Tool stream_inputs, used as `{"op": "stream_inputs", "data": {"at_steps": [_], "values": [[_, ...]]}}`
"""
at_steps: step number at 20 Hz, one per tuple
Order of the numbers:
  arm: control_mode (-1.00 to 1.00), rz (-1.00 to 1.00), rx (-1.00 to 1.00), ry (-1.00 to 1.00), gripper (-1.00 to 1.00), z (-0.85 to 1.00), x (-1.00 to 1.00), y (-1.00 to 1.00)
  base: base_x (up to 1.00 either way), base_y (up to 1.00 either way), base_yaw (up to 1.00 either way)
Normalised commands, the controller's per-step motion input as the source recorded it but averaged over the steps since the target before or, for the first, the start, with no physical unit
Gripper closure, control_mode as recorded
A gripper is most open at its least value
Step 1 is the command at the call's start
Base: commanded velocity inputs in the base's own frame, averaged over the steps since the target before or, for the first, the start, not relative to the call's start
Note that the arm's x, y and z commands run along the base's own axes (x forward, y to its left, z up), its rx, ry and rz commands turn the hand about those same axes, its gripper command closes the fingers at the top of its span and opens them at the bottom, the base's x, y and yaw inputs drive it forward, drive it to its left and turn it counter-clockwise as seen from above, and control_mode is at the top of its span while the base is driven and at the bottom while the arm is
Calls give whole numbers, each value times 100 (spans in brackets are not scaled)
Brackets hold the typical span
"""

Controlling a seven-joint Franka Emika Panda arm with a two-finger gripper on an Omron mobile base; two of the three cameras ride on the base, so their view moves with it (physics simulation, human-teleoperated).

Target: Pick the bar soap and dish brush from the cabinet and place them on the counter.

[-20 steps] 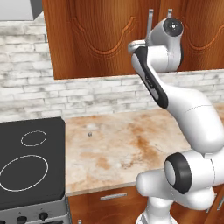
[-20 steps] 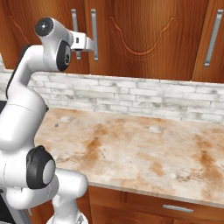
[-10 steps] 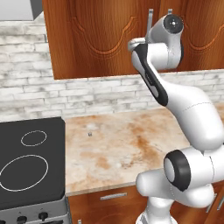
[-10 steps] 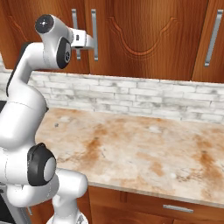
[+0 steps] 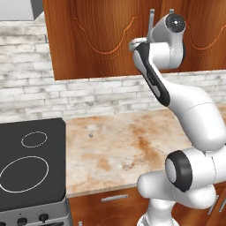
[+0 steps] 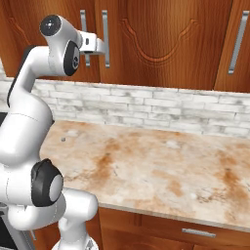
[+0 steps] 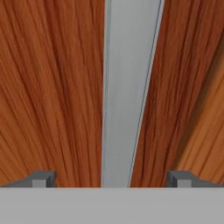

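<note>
- Cabinet (image 6: 161,39): doors shut, interior concealed; tops cropped by the upper edge in both base views.
- Silver bar handle (image 7: 127,92): both ends cropped in the hand view.
- Gripper (image 6: 103,45): fingertips obscured against that handle in the right base view.
- Stovetop (image 5: 26,163): cropped at the left edge.

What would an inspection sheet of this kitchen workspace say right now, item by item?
Surface: the counter, beige stone look with rusty blotches, bare apart from one tiny dark speck.
Job's things: the cabinet has its doors shut; soap and brush nothing seen.
Clutter: nothing seen.
End effector: the end effector is open, fingers either side of the silver door handle, right up against the cabinet door.
Cables: nothing seen.
Surroundings: black stovetop with white rings left of the counter, pale brick backsplash, lower drawers below the counter.
</note>
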Motion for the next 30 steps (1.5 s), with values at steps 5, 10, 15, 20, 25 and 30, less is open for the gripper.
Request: {"op": "stream_inputs", "data": {"at_steps": [5, 10, 15, 20, 25, 30], "values": [[-100, 0, 0, -5, 100, -5, 19, 0, 0, 0, 0], [-100, 0, 0, 0, 100, -1, 3, 0, 0, 0, 0], [-100, -1, 0, 0, 100, 0, -1, 1, 0, 0, 0], [-100, -6, -1, 0, 100, 2, -17, 8, 0, 0, 0], [-100, -7, -2, 0, 100, 0, -28, 11, 0, 0, 0], [-100, -7, -2, 0, 100, 0, -31, 7, 0, 0, 0]]}}
